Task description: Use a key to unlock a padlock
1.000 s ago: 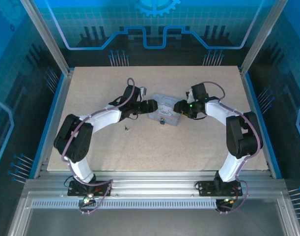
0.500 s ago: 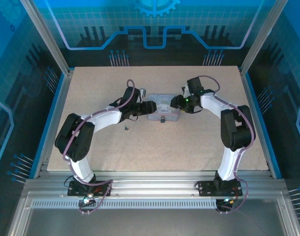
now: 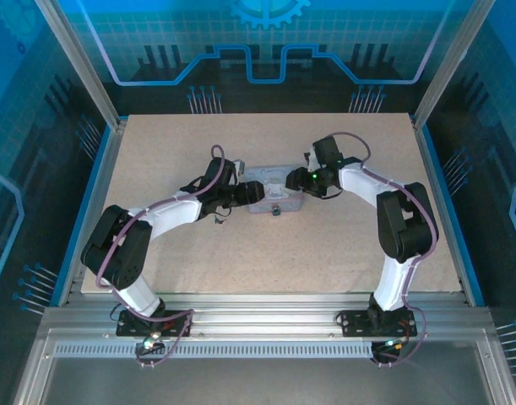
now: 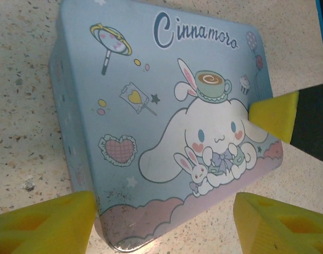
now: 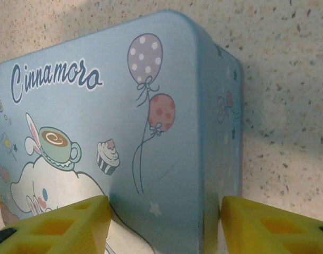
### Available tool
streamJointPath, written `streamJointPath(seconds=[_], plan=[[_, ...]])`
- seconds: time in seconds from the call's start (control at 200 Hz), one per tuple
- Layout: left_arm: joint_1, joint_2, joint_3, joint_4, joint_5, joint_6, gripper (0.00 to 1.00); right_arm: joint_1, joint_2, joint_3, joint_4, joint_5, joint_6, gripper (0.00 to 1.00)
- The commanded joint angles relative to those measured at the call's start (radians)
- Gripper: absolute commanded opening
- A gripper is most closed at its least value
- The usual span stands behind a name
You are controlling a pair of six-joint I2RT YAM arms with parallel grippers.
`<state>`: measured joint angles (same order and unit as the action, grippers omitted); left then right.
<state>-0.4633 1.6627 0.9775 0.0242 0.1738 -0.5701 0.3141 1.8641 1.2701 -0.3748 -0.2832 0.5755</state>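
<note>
Top external view: the pale blue tin lies near the middle of the desk. The padlock, a tiny dark thing, hangs at the tin's 6 o'clock edge. Where the key lies I cannot tell.

The step in hand seems to be to hold the tin steady between both hands, so that the padlock is free to reach. To do it well, I think each hand should take the tin by a short end and low on the wall. The 6 o'clock side should stay uncovered, and the squeeze should be gentle, because the smooth tin may slip or turn.

The left hand reaches in from 9 o'clock with the forearm low over the desk. In the left wrist view its jaws stand wide around one end of the tin. One finger is at the wall, the other is apart from it, so it holds nothing.

The right hand comes from 2 o'clock, elbow bent. In the right wrist view its fingers stand on both sides of a tin corner. Whether they press, I cannot tell.
</note>
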Motion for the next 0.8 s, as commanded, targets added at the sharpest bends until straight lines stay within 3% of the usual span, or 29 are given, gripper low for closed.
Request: streamJointPath(seconds=[0.0,0.225,0.38,0.615,0.795], plan=[[-0.009,-0.038,-0.029,-0.015,-0.023,0.019,0.72,0.026,-0.027,-0.027,-0.045,0.000,0.009,0.58],[0.002,-0.120,-0.077,-0.041,-0.067,0.012,0.77,0.020,-0.062,-0.029,-0.086,0.043,-0.001,0.63],[0.003,-0.214,-0.101,-0.154,-0.133,-0.001,0.77,0.020,-0.123,-0.041,-0.127,0.105,-0.017,0.64],[0.003,-0.382,-0.197,-0.345,-0.240,-0.110,0.72,0.046,-0.306,-0.112,-0.180,0.187,-0.052,0.64],[0.003,-0.410,-0.212,-0.483,-0.300,-0.221,0.66,0.113,-0.461,-0.177,-0.191,0.201,-0.072,0.63]])
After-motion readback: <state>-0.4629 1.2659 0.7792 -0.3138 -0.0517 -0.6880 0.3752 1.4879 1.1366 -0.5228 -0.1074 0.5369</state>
